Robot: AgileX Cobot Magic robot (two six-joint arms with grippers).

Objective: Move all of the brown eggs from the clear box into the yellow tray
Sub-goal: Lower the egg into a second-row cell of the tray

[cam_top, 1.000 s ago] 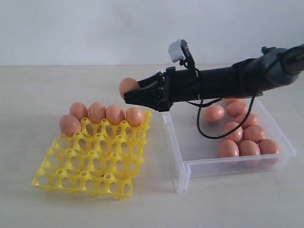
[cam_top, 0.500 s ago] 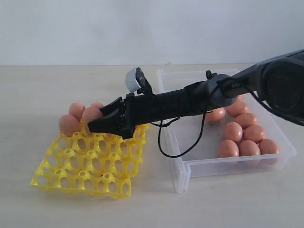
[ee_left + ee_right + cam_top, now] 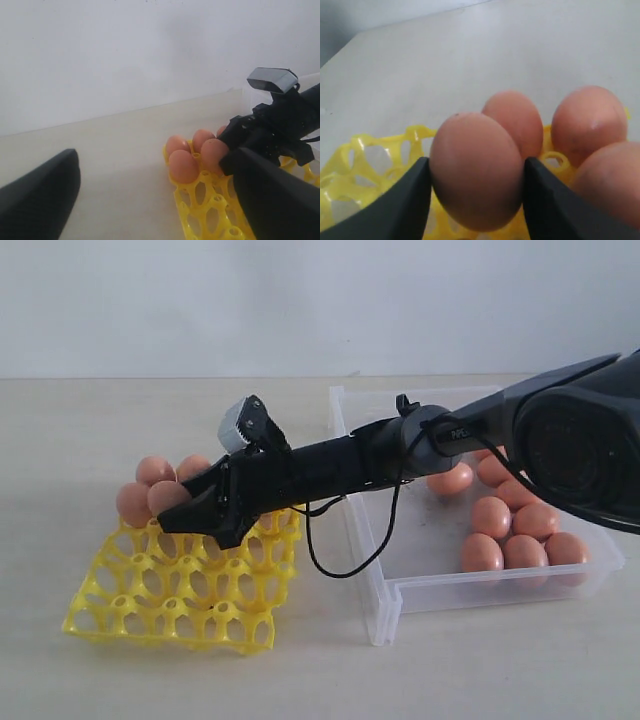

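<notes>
Your R gripper (image 3: 172, 508) is clamped on 1 brown egg (image 3: 475, 170) over the far-left cups of the yellow tray (image 3: 170, 612), beside seated eggs (image 3: 153, 470). Loose eggs (image 3: 525, 552) lie in the clear box (image 3: 395, 592), on the right. L gripper (image 3: 152, 167) is spread wide, holding nothing.

Exterior view: set in front of the counter (image 3: 100, 680), somewhat above it, facing the pale wall (image 3: 200, 300) behind. Middle range; takes in the yellow tray (image 3: 170, 618) at left and the clear box (image 3: 450, 590) at right, with the right arm (image 3: 350, 465) across the middle.

Left wrist view: low over the counter, from the tray's left, facing toward the same wall. Framed by blurred left fingers (image 3: 40, 195). Shared with the exterior view: tray corner, its brown eggs (image 3: 182, 165), right wrist camera (image 3: 272, 80).

Right wrist view: very near, looking out between the right fingers (image 3: 395, 200), past the gripped brown egg (image 3: 475, 170), over the tray to bare counter beyond. Shared with both other views: the same egg cluster.
</notes>
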